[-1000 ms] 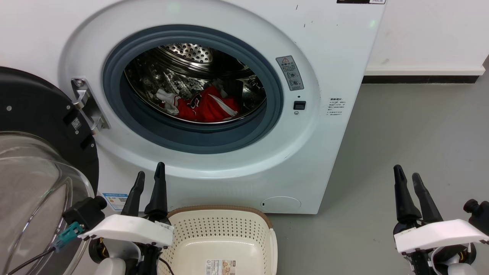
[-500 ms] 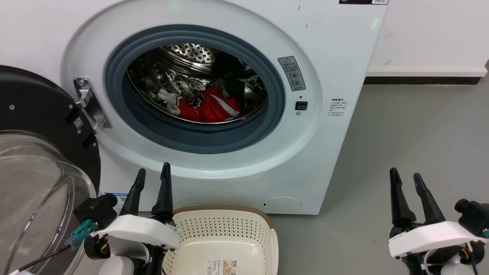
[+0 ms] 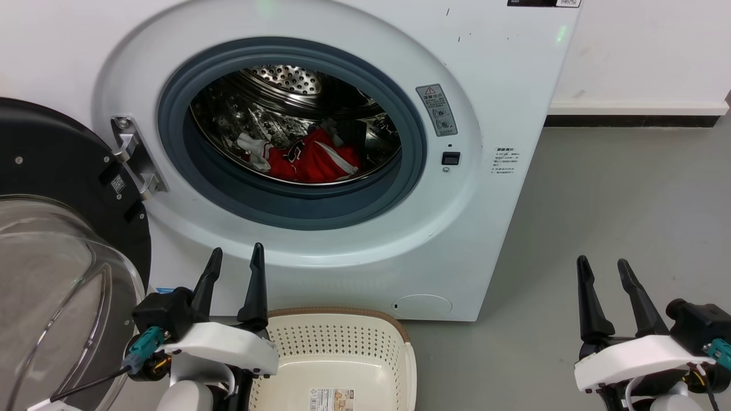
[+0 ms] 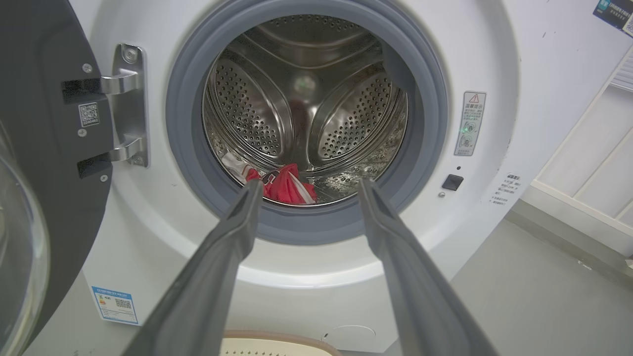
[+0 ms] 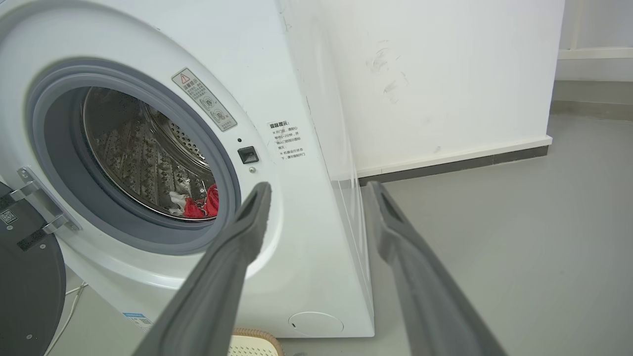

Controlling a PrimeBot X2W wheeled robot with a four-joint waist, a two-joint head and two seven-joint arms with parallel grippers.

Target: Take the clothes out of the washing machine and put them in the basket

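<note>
The left jaws and right jaws stand open, empty. The red jersey clothes lie deep inside the white front-loading washing machine, so its grey rubber rim may snag a reaching arm.

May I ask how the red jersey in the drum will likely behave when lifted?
The clothes lie crumpled in folds, so probably floppy, draping from one pinch. Thin-looking fabric suggests light weight; it may drag over the grey door seal.

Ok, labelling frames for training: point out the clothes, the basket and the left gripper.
clothes [image 3: 311,162]: head view, middle of red fabric.
basket [image 3: 337,338]: head view, perforated back wall.
left gripper [image 3: 237,248]: head view, midway between fingertips.
</note>
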